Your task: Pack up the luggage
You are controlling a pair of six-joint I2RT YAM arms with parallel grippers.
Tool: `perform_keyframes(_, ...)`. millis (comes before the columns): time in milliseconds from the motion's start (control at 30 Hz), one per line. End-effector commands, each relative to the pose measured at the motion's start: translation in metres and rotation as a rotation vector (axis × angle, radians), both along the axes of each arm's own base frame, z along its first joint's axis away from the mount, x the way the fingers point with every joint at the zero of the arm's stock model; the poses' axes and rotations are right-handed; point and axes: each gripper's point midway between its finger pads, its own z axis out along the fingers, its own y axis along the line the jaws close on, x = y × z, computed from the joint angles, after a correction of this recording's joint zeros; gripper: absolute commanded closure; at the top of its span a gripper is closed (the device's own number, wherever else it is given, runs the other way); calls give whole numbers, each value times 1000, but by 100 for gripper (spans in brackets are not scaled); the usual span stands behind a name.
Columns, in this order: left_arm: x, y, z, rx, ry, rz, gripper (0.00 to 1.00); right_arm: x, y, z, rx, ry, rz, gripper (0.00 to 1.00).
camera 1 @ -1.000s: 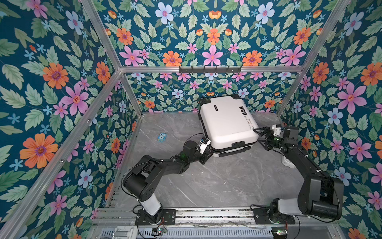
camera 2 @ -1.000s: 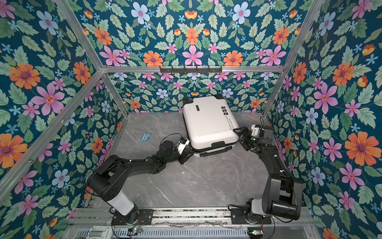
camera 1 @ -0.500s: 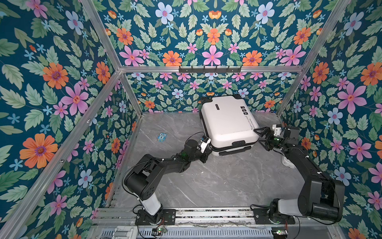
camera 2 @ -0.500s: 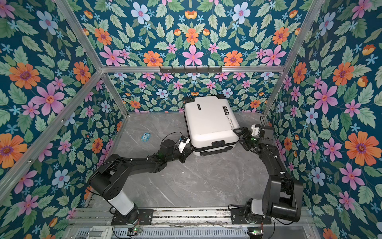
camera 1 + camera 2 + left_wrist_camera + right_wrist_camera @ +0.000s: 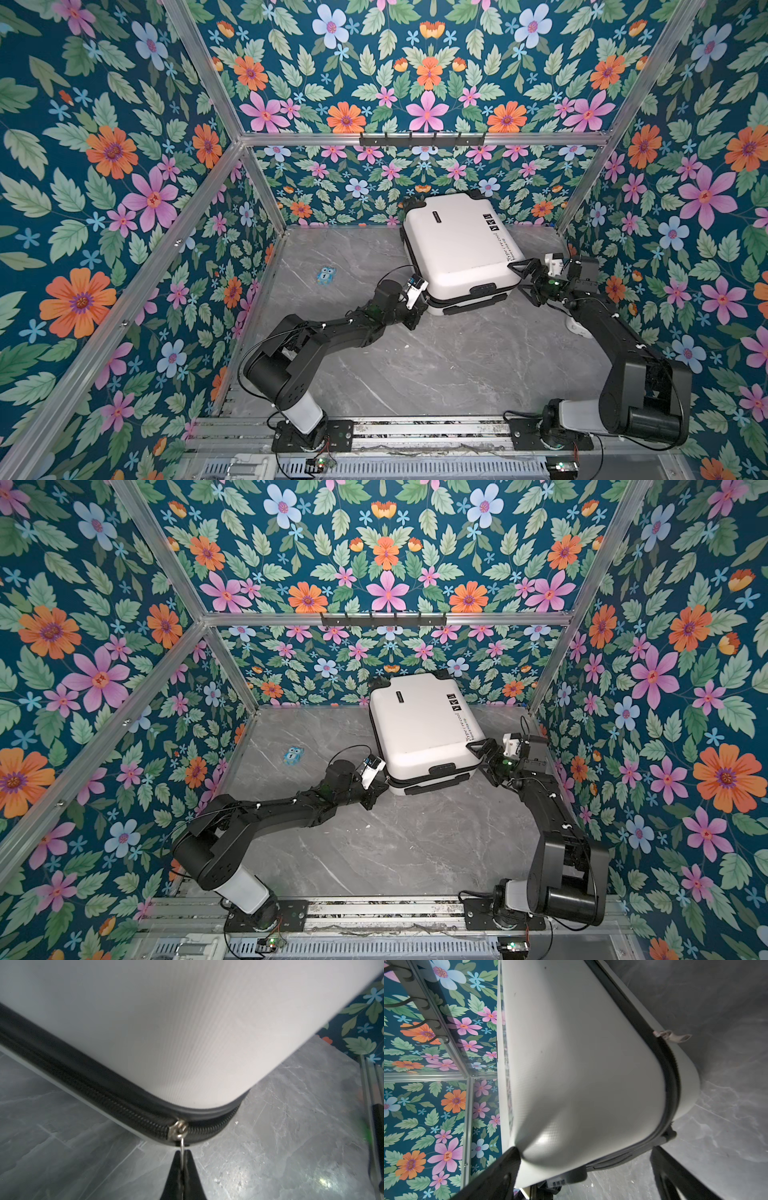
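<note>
Left wrist view: the left fingers [image 5: 173, 1174] are pinched shut on the silver zipper pull [image 5: 182, 1146] at a rounded corner of the luggage [image 5: 187, 1032] — white ribbed shell, black zipper band. It lies flat, lid down, at the rear of the desk [image 5: 436, 365] — the right fingers [image 5: 500, 1172] stand spread around its other near corner.

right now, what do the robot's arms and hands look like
The left arm and right arm are matte black jointed links on pale cylindrical bases, with thin black cables looping along them and a white camera block at each wrist. The left hand and right hand have black, tapered, wedge-shaped fingers.
</note>
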Motion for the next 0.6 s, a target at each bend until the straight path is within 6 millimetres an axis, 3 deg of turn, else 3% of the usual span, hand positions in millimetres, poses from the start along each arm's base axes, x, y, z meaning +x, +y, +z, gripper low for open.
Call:
perform_keyframes(0, -13, -14, 6, 8, -44, -69, 100, 0, 8, -6, 2, 10, -3, 2)
perform_keyframes(267, -6, -11, 7, -50, -78, 25, 100, -8, 16, -7, 4, 12, -18, 5)
perform_keyframes(367, 0, -12, 7, -57, -76, 39, 100, -19, 3, -4, -32, 33, -66, 7)
perform_keyframes(500, 3, -12, 6, -65, -69, 48, 100, -46, -33, -3, -22, 68, -177, 13)
perform_keyframes(567, 3, -11, 6, -65, -67, 50, 100, -58, -38, -6, -22, 73, -199, 17)
